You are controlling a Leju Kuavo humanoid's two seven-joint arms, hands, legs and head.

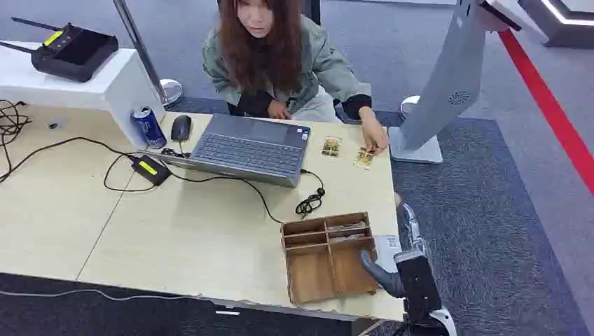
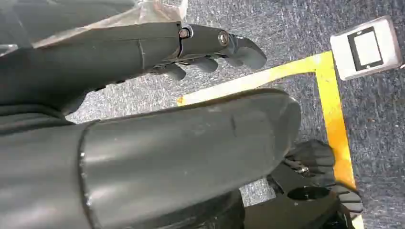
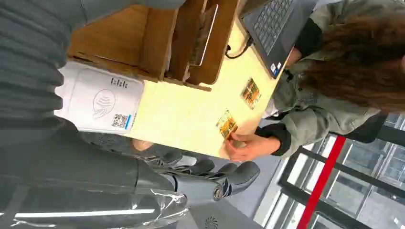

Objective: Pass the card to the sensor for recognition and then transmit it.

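Note:
Two gold-patterned cards lie near the table's far right edge: one (image 1: 330, 145) (image 3: 250, 93) by the laptop, the other (image 1: 363, 157) (image 3: 227, 125) under a person's fingertips (image 1: 375, 143) (image 3: 248, 145). The white card sensor (image 1: 385, 246) (image 3: 100, 102) lies flat at the table's right edge beside a wooden divided box (image 1: 326, 257) (image 3: 157, 38). My right hand (image 1: 406, 259) (image 3: 205, 179) hovers just off that edge next to the sensor, fingers apart, holding nothing. My left hand (image 2: 215, 47) hangs over the carpet with nothing in it.
An open laptop (image 1: 249, 148) with a mouse (image 1: 181, 128), a drinks can (image 1: 149, 127) and trailing cables (image 1: 309, 203) takes up the back of the table. A seated person (image 1: 280, 63) leans over the far edge. A grey kiosk stand (image 1: 441, 98) rises at the right.

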